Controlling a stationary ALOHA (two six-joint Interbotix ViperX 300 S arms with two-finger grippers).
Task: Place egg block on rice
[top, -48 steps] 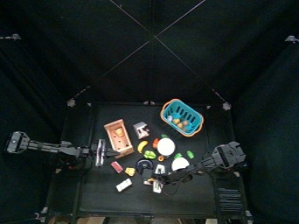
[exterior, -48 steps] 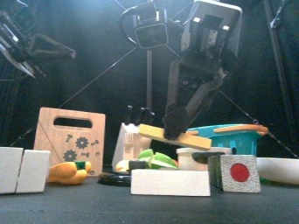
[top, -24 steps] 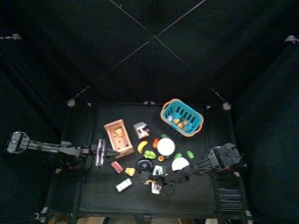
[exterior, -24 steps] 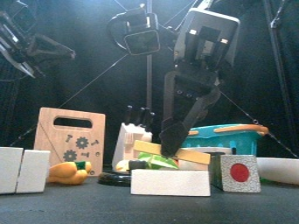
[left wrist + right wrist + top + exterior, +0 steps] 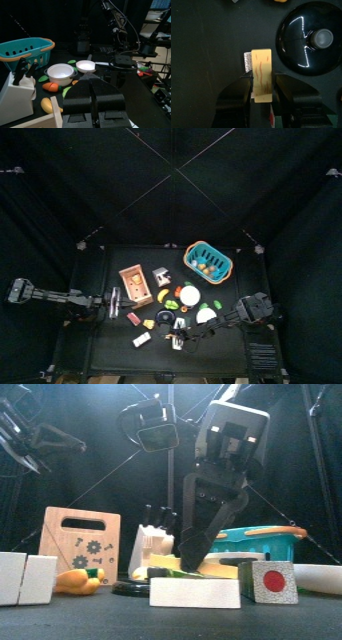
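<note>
One egg block [image 5: 261,74], a pale yellow slab with brown streaks on its face, sat clamped between the jaws of the right end effector [image 5: 261,85], which stood partly open around it. The right wrist view showed this grip most plainly, with a small grey-white piece just behind the block and a round black lid [image 5: 311,37] with a grey knob beside it on the dark worktop [image 5: 204,60].

From left to right in the front view stood two white blocks [image 5: 27,578], a wooden board [image 5: 79,541] with a handle slot, a white knife block [image 5: 156,549], the egg block [image 5: 174,564] held low under the right arm, a long white rice block [image 5: 195,592] in the foreground, a cube with a red dot [image 5: 269,581] and a teal basket [image 5: 267,542]. The egg block hung just above and behind the rice; whether they touched I could not tell.

The left wrist view gave what the others did not: the left end effector [image 5: 92,102] hovering with jaws nearly together and nothing between them, looking over a white bowl [image 5: 61,73], the basket and scattered toy food. The top view showed both arms at once, the left resting at the worktop's left edge, the right reaching in from the lower right.
</note>
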